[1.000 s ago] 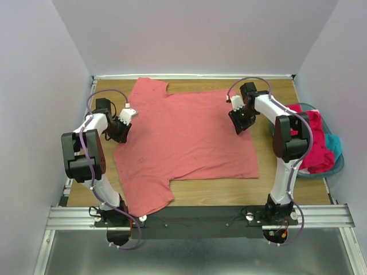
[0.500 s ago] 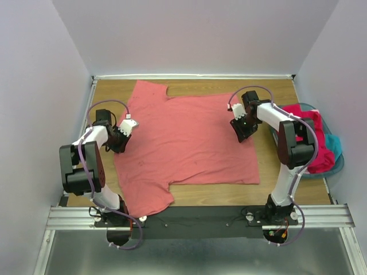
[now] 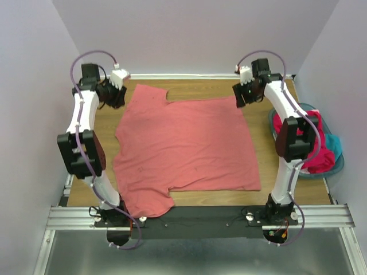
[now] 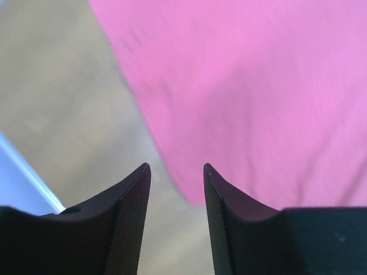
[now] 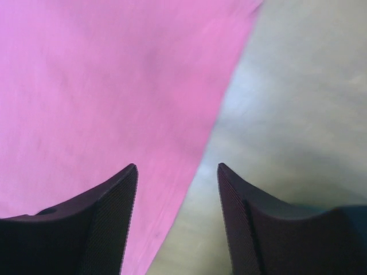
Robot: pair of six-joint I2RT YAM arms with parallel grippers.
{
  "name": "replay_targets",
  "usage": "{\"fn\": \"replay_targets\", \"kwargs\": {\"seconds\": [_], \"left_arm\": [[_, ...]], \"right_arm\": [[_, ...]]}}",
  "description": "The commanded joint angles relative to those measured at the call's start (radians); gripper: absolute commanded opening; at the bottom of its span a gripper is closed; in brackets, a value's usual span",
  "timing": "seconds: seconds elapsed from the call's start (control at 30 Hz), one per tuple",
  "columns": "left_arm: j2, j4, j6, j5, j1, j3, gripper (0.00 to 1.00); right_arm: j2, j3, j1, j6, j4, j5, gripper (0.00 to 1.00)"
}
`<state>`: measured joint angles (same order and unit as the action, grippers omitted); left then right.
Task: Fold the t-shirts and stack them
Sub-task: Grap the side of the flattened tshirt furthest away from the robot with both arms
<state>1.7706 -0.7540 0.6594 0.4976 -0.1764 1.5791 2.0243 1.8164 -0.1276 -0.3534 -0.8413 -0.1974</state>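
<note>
A large salmon-pink t-shirt (image 3: 183, 143) lies spread flat on the wooden table, one sleeve at the far left and one at the near left. My left gripper (image 3: 116, 98) hovers open over its far-left edge; in the left wrist view the gripper (image 4: 176, 167) is empty, with the t-shirt (image 4: 258, 86) past its right finger. My right gripper (image 3: 242, 98) hovers open at the far-right corner; in the right wrist view it (image 5: 176, 166) straddles the hem of the t-shirt (image 5: 103, 86), empty. A magenta-red t-shirt (image 3: 312, 146) and a teal one (image 3: 334, 143) lie bunched in the basket.
The round teal basket (image 3: 339, 165) stands at the table's right edge beside the right arm. Bare wood (image 3: 264, 166) shows between the shirt and the basket. White walls close in the table at the back and both sides.
Both arms have risen and swung from the shirt's side edges out to its far corners. Both grippers have opened wider, and the shirt now lies flat, slightly nearer.
</note>
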Motion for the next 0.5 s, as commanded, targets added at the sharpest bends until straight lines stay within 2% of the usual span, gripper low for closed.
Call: {"fn": "replay_targets", "kwargs": {"seconds": [0.0,0.2,0.23,0.47], "left_arm": [[0.200,0.010,-0.147,0.125,-0.006,0.256,0.51],[0.438,0.125,-0.332,0.029,0.008,0.498,0.55],[0.463,0.145,-0.366,0.004,0.012,0.542,0.57],[0.663,0.220,-0.448,-0.099,0.052,0.668,0.57]], "right_arm": [[0.169,0.193,0.046,0.085,0.005,-0.008,0.70],[0.353,0.453,0.062,0.140,0.018,-0.007,0.72],[0.393,0.468,0.062,0.149,0.036,-0.004,0.71],[0.499,0.523,0.062,0.186,0.117,0.035,0.70]]}}
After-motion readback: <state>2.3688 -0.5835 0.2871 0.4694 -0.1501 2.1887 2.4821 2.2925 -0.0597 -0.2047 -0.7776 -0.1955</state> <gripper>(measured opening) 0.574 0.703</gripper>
